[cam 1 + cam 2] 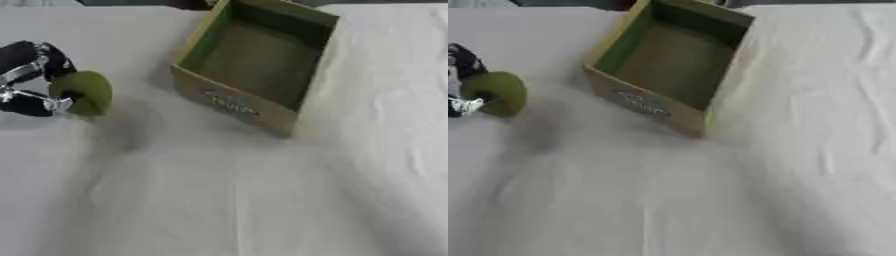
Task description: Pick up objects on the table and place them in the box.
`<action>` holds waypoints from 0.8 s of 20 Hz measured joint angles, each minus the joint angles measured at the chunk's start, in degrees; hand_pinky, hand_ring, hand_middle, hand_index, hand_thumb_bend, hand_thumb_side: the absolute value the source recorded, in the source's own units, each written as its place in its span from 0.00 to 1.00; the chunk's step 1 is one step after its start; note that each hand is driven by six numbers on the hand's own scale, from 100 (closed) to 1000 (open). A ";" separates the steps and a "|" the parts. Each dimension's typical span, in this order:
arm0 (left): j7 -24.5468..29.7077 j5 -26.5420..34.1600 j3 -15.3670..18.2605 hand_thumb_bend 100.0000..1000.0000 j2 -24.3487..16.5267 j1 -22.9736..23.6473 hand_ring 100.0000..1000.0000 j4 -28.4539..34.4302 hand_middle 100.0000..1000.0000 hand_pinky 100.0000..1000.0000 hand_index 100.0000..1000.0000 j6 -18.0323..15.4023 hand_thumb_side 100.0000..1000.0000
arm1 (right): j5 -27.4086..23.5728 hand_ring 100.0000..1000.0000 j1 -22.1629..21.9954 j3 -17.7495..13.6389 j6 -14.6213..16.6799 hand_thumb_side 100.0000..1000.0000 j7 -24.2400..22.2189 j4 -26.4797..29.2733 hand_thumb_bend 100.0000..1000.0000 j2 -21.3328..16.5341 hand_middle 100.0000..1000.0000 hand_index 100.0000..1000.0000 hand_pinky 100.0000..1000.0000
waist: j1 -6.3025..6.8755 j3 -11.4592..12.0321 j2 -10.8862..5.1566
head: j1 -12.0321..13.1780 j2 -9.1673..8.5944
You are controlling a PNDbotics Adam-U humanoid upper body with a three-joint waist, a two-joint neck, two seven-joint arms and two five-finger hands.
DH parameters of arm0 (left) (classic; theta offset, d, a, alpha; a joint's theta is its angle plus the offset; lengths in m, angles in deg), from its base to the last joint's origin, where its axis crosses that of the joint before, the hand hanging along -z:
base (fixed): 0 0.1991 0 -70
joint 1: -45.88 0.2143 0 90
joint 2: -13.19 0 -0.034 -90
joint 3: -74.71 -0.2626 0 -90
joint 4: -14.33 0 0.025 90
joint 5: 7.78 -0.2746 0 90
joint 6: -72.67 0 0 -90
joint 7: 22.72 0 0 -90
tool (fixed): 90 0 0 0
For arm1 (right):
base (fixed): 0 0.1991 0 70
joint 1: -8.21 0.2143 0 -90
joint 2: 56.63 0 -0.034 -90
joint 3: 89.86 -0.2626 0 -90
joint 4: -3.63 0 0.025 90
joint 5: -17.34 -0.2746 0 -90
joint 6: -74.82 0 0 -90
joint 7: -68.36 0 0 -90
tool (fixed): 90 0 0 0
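White cloth covers the whole worktop [262, 200], a bit wrinkled on the right side, and that's pretty much all the background you get from where the head camera looks.

Left hand [31, 80] is in at the left edge, black with silver bits, and its fingers are curled around a round green object [83, 92], looks like a green fruit, maybe an apple or a lime, can't say for sure. There's a soft shadow on the cloth just below and to the right of it, so I'd guess it's lifted off the surface rather than sitting on it.

Moving out from there, the cardboard box [236, 102] sits near the top middle, well apart from the hand, turned at an angle, green lining inside with some printing on the near wall. Inside looks empty as far as I can see.

Right hand isn't showing in either view.

So progress-wise: pick seems done, placing isn't. The fruit has to travel right and over the near wall. No other loose objects visible on the cloth, so this could be the only one left.
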 measured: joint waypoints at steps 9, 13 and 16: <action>-5.97 -6.34 0.02 0.22 0.01 -0.89 0.42 7.14 0.29 0.40 0.44 0.58 0.00 | -0.01 0.74 -0.18 -0.01 0.01 0.46 0.04 0.00 0.00 0.00 0.49 0.69 0.81 | 0.14 0.24 -0.05 | -0.21 0.00; -9.57 -12.04 -0.16 0.29 1.87 -3.98 0.42 10.23 0.29 0.40 0.44 1.45 0.00 | -0.01 0.74 -0.29 -0.19 0.11 0.45 0.44 0.00 0.00 -0.01 0.49 0.69 0.81 | 0.20 0.35 -0.52 | 0.22 0.02; -11.27 -15.09 -0.62 0.32 4.57 -6.84 0.42 10.81 0.29 0.41 0.44 1.83 0.00 | -0.01 0.74 -0.55 -0.23 0.09 0.46 0.83 0.00 0.00 -0.02 0.49 0.69 0.81 | 0.39 0.42 -0.73 | 0.67 0.04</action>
